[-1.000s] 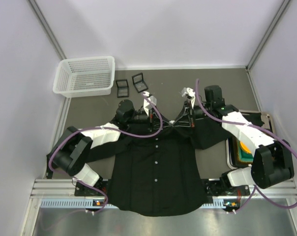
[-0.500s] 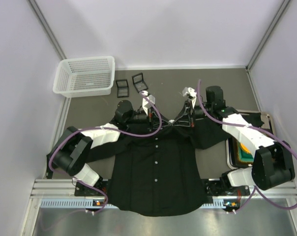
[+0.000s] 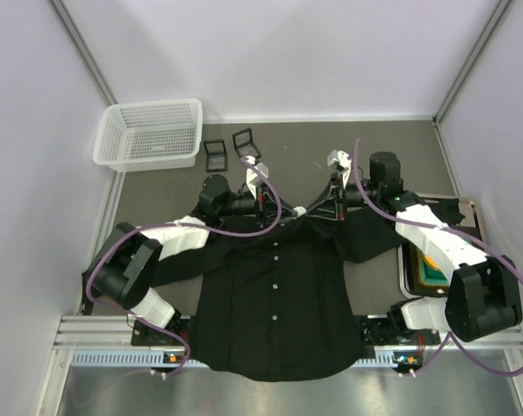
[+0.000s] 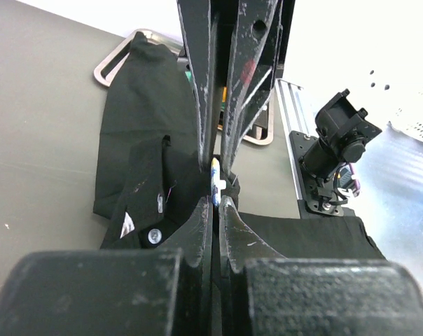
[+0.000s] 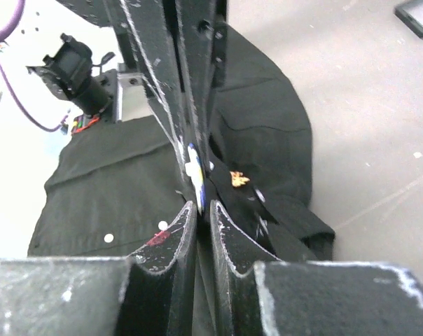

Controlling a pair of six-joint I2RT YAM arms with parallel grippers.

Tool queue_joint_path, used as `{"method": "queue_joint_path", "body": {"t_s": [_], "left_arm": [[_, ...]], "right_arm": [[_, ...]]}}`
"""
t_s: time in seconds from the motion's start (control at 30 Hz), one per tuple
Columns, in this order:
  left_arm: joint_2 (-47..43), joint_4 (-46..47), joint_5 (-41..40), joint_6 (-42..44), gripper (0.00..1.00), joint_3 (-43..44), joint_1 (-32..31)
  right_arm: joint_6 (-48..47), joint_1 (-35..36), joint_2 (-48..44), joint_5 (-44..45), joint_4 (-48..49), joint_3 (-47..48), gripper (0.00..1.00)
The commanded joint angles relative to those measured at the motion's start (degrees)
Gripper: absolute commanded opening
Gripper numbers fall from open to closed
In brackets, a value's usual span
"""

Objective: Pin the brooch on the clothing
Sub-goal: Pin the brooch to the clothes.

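Observation:
The black button-up shirt [image 3: 274, 290] lies flat on the grey mat, its white buttons running toward me. Both grippers meet tip to tip at the collar. My left gripper [image 3: 277, 208] comes from the left and is shut on the small white and blue brooch [image 3: 300, 211], seen edge-on at its tips in the left wrist view [image 4: 215, 183]. My right gripper [image 3: 320, 211] comes from the right and is just opening at the dark collar fabric right beside the brooch [image 5: 195, 170]. The collar's button and label [image 4: 153, 236] show left of my left fingers.
A white mesh basket [image 3: 149, 133] stands at the back left. Two small black boxes [image 3: 216, 156] [image 3: 246, 143] lie behind the collar. A metal tray [image 3: 410, 276] with green and orange items sits at the right, partly under a sleeve.
Both grippers have moved a little toward the far side together, and the collar has been drawn up and away with them. The shirt's body has stayed put.

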Motion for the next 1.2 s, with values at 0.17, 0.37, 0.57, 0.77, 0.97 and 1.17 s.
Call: {"method": "queue_joint_path", "body": {"t_s": [0.17,0.37,0.57,0.77,0.97,1.17], "left_arm": [[-1.08,2.64,3.23,-2.24,0.0,0.21,-0.05],[-0.72,3.34,3.58,-2.86,0.0,0.3,-0.05],[0.68,5.1,5.69,-3.73,0.0,1.09,-0.05],[0.95,6.16,8.41,-2.42,0.0,1.53,-0.14],[0.86,7.29,9.47,-1.89,0.0,1.8,-0.32],[0.77,8.44,10.0,-2.42,0.0,2.23,-1.11]], "right_arm": [[8.25,-1.77,-2.08,6.06,11.97,-1.77,0.13],[-2.09,-0.98,-4.8,2.8,6.08,-2.21,0.34],[-15.91,-1.15,-6.29,0.87,-5.17,-0.63,0.53],[-21.37,-1.15,-9.01,-0.27,-6.67,-0.89,0.77],[-20.67,-0.98,-8.93,-5.19,-7.46,0.78,0.91],[-18.03,1.3,-6.38,-5.81,-6.41,1.23,0.78]]}}
